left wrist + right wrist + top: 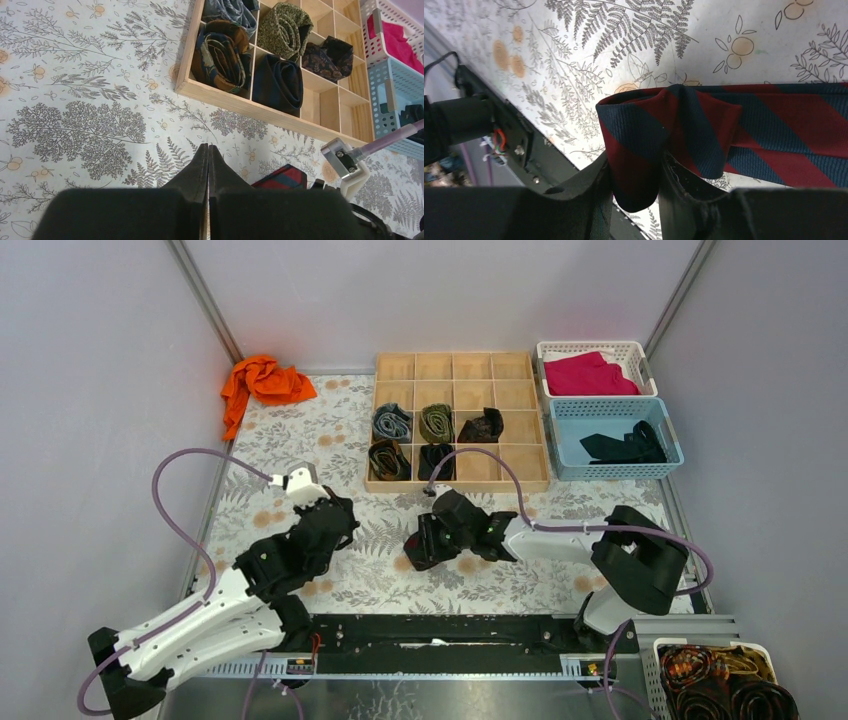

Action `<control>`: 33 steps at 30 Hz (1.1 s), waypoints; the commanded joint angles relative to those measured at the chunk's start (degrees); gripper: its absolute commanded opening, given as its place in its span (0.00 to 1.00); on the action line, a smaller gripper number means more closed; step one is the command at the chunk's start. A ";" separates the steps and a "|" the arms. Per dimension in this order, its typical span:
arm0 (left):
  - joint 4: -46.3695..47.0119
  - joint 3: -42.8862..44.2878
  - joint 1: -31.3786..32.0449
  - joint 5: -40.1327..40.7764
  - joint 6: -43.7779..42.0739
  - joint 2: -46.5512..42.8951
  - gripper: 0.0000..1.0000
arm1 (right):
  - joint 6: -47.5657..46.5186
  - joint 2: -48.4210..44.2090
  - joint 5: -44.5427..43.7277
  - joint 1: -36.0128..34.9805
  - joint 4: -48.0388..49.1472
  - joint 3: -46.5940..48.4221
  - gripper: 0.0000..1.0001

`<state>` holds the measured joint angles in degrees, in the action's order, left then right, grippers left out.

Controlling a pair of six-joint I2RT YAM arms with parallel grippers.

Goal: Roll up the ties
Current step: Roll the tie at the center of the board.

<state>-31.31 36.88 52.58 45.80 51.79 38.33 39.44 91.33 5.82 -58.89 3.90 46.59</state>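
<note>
Tightness counts: with the striped tie (784, 120) pinched inside our right pincer (634, 172) and the left pincer (208, 152) shut, we wind evenly.

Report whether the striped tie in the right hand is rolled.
Not rolled. The navy-and-red striped tie is pinched as a loose fold in the right hand, its remainder trailing flat sideways.

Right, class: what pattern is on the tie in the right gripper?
The tie is navy with red diagonal stripes, clearest in the right wrist view.
</note>
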 commanded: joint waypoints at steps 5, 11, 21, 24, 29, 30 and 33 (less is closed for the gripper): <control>7.79 2.63 0.00 -1.68 -3.72 4.77 0.00 | 6.48 -4.08 16.35 5.38 11.26 -6.71 0.35; 10.89 3.52 0.04 -3.00 -4.91 8.72 0.00 | 10.68 -4.47 22.37 9.26 19.84 -11.84 0.34; 16.65 4.96 0.00 -5.57 -6.66 15.35 0.00 | 13.74 -4.97 29.99 16.89 26.06 -17.21 0.34; 17.42 5.74 0.07 -5.93 -7.10 17.03 0.00 | 16.38 -3.21 33.84 17.99 30.85 -18.32 0.34; 19.07 6.18 0.05 -6.70 -7.57 18.54 0.00 | 15.71 -2.22 33.67 19.30 31.12 -19.48 0.33; 19.31 6.18 0.01 -6.77 -7.66 18.74 0.00 | 14.94 -2.67 32.97 19.67 29.97 -19.57 0.33; 19.78 6.26 0.07 -7.03 -7.88 19.50 0.00 | 10.58 -3.96 29.51 20.75 23.13 -18.59 0.33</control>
<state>-15.44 41.54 52.58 39.22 45.45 56.97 53.95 88.86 37.04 -39.66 31.92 27.66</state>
